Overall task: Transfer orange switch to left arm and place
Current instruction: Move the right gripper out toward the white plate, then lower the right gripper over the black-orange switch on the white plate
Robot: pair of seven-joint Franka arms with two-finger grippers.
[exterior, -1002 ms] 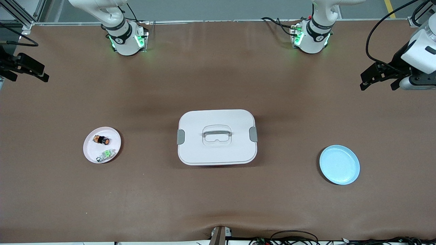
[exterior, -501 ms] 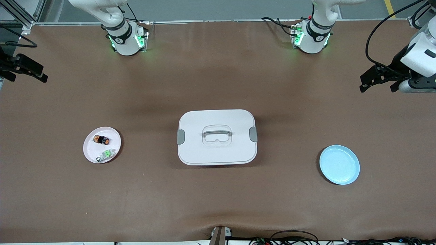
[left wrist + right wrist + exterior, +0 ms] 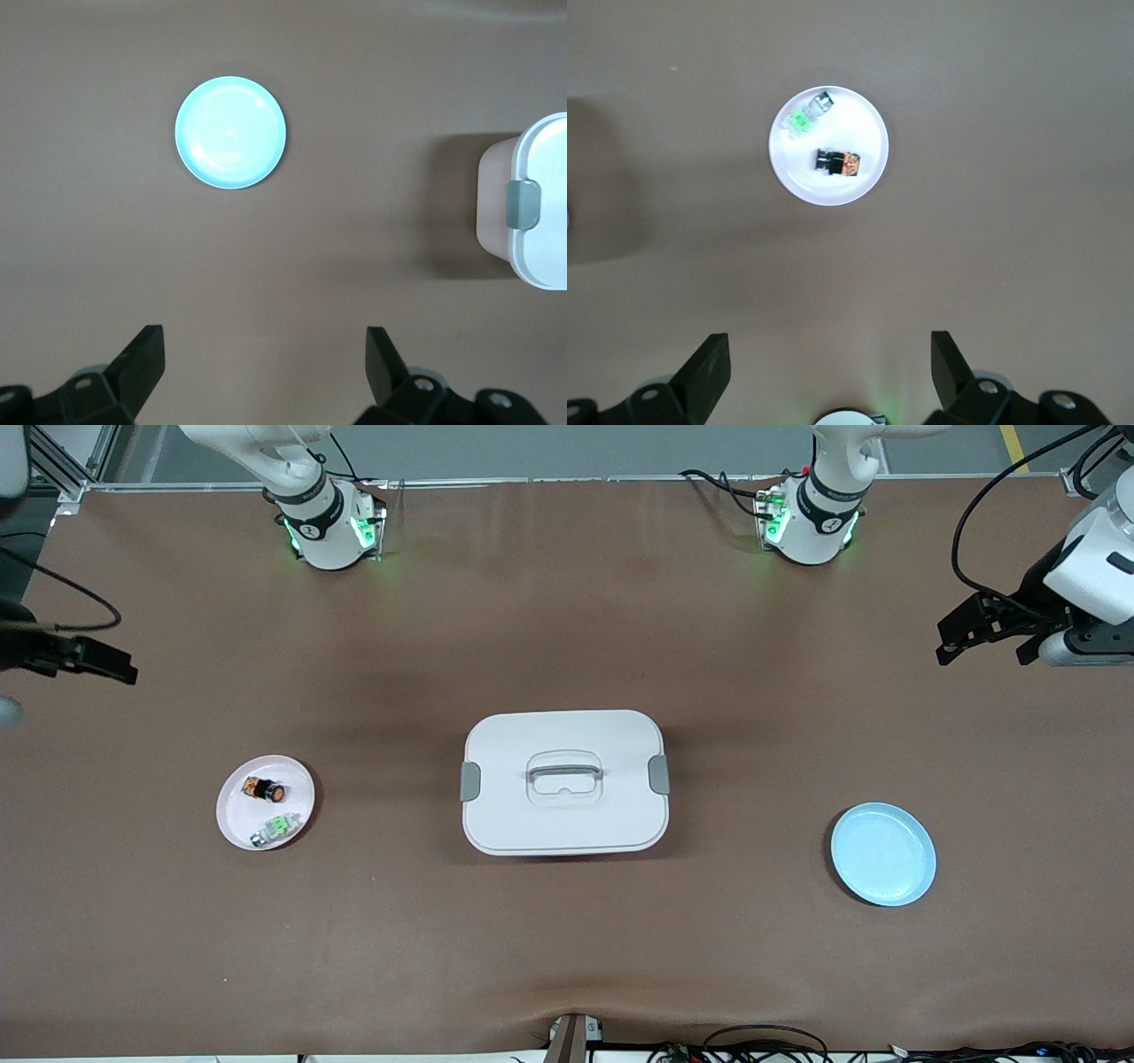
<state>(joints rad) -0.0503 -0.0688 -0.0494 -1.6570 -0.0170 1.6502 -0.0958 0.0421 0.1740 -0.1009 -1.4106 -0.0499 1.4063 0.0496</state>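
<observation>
Tiny black, orange-capped cylindrical switch (image 3: pixel 265 787) lying on small white round plate (image 3: pixel 239 824) beside a green-and-silver part (image 3: pixel 274 828), at nine o'clock from the big white lidded plastic box (image 3: pixel 564 824). Empty pale-blue plate (image 3: pixel 882 854) at three o'clock, presumably the destination. Right gripper (image 3: pixel 828 376) high over its table end, fingers spread; left gripper (image 3: pixel 266 376) waiting likewise, spread wide.

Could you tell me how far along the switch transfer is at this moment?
Nothing is done yet: the orange switch lies on the pink plate. The open right gripper is moving down, still well off that plate; the open left gripper waits. Grasp, handover over the box remain.
</observation>
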